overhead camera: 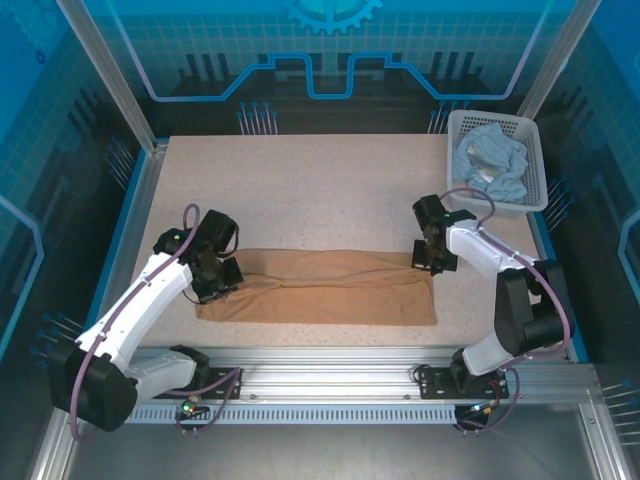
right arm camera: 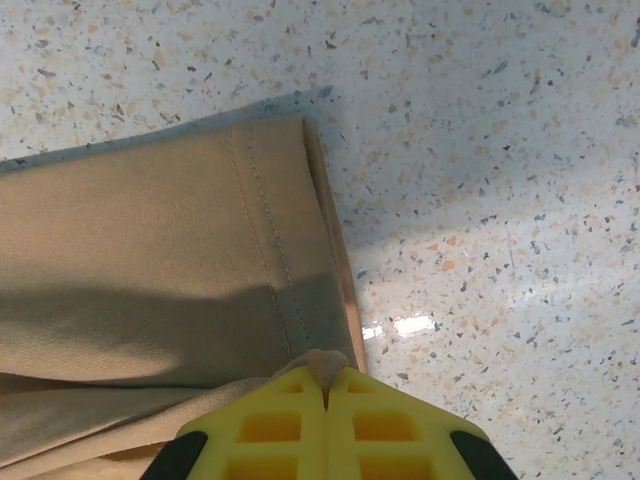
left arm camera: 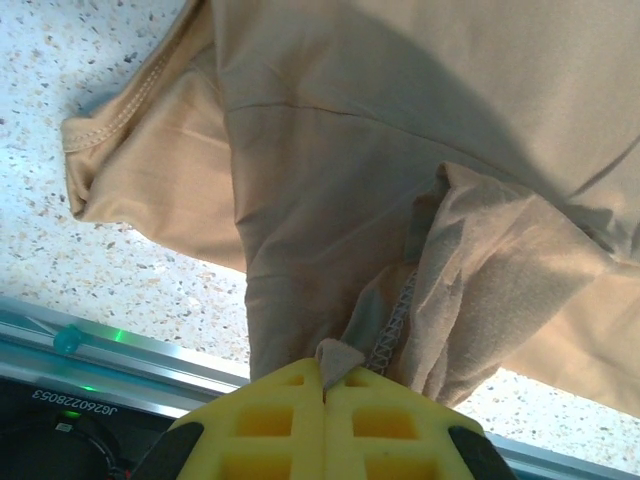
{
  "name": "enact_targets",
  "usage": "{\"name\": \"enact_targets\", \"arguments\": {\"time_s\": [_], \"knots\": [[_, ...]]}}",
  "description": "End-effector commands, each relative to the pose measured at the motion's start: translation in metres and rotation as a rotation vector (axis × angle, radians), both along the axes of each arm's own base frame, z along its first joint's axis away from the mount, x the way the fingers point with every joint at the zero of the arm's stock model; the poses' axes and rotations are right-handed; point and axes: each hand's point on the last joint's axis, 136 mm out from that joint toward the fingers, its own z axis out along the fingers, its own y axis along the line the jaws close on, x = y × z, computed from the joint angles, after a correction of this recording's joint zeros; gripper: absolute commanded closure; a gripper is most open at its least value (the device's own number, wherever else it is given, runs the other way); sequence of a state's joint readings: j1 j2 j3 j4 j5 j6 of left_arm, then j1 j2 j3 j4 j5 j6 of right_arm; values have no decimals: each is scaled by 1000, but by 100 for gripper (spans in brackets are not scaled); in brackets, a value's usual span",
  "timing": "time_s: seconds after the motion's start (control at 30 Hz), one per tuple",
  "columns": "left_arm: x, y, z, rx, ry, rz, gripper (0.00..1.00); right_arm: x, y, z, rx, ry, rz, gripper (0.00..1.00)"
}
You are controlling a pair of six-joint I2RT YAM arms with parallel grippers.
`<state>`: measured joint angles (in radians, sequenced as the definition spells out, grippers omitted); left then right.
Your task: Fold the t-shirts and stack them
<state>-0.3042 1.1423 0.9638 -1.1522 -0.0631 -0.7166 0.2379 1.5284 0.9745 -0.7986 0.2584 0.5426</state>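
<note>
Speckled table (overhead camera: pixel 300 180), mid-frame: tan t-shirt (overhead camera: pixel 330 290) (looks limp, light) nipped at either end by left gripper (left arm camera: pixel 326 378) and right gripper (right arm camera: pixel 326 380), jaws closed.

We logged a robotics lab cell: speckled tabletop (overhead camera: pixel 320 190), aluminium rail (overhead camera: pixel 330 382) along the near edge carrying the left arm (overhead camera: pixel 135 310) and right arm (overhead camera: pixel 480 250), metal corner posts (overhead camera: pixel 105 70), and blue printed wall panels (overhead camera: pixel 200 50) with circuit lines and a gear motif (overhead camera: pixel 332 12).
</note>
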Motion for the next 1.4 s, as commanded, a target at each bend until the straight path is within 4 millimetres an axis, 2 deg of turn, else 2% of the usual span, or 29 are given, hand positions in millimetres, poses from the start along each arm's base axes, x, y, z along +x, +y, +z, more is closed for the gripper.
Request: {"name": "enact_targets", "arguments": {"time_s": [0.0,0.07,0.13,0.2,0.43,0.53,0.67,0.93,1.1,1.23,1.37], "knots": [[-5,9,2,62,23,3,100,-12,-2,2,-20,15,-12,100],[-6,12,3,81,22,9,100,-17,-3,0,-16,26,-19,94],[-6,12,4,84,16,7,100,-21,-5,-1,-23,29,-27,78],[-9,10,3,79,25,6,100,-24,-9,0,-31,29,-46,69],[-17,7,-3,87,54,-5,100,-18,-7,18,12,-18,-109,65],[-19,10,-3,111,57,-7,100,-13,2,17,61,-17,-135,64],[-17,11,-2,122,49,-12,100,-7,7,10,97,14,-192,58],[-14,12,-1,137,44,-22,100,2,-1,-5,79,57,-261,60],[-13,11,-1,135,39,-28,100,-16,-5,-26,62,167,-263,60],[-11,10,0,130,33,-29,100,-20,-6,-20,75,135,-263,60],[-10,9,-1,129,36,-32,100,-21,-9,-11,65,119,-259,72]]}}
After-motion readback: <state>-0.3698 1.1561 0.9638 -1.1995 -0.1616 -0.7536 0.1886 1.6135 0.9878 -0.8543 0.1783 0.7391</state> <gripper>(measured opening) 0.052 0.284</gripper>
